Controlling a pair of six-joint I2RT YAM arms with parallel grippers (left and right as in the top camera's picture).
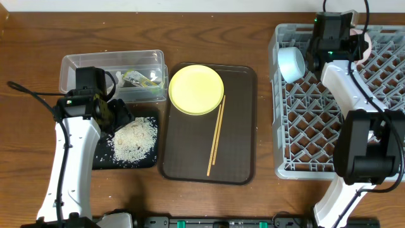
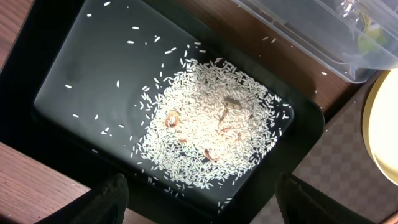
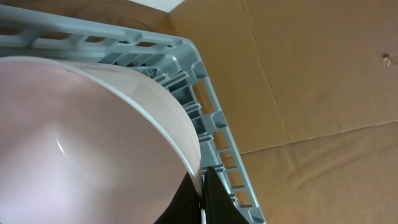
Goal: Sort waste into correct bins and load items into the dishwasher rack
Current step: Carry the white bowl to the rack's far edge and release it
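Note:
My left gripper point(image 1: 118, 118) point(image 2: 199, 214) is open and empty above the black tray point(image 1: 101, 158) point(image 2: 81, 62), which holds a pile of white rice grains point(image 1: 134, 138) point(image 2: 214, 121). The green-and-yellow wrapper point(image 1: 142, 79) lies in the clear tub point(image 1: 82, 63) point(image 2: 311, 37). The yellow plate point(image 1: 196, 89) and chopsticks point(image 1: 216, 136) lie on the brown serving tray. My right gripper point(image 1: 353, 43) point(image 3: 202, 186) is shut on the rim of the pale pink bowl point(image 1: 365, 42) point(image 3: 81, 143) at the far corner of the grey rack point(image 1: 316, 126) point(image 3: 211, 112). A light blue bowl point(image 1: 290, 63) stands in the rack. The cup and the tissue are out of view.
The dark brown serving tray point(image 1: 237, 126) sits in the middle between the bins and the rack. Bare wooden table point(image 1: 209, 31) shows behind and in front. Cardboard point(image 3: 311, 74) lies beyond the rack's right edge.

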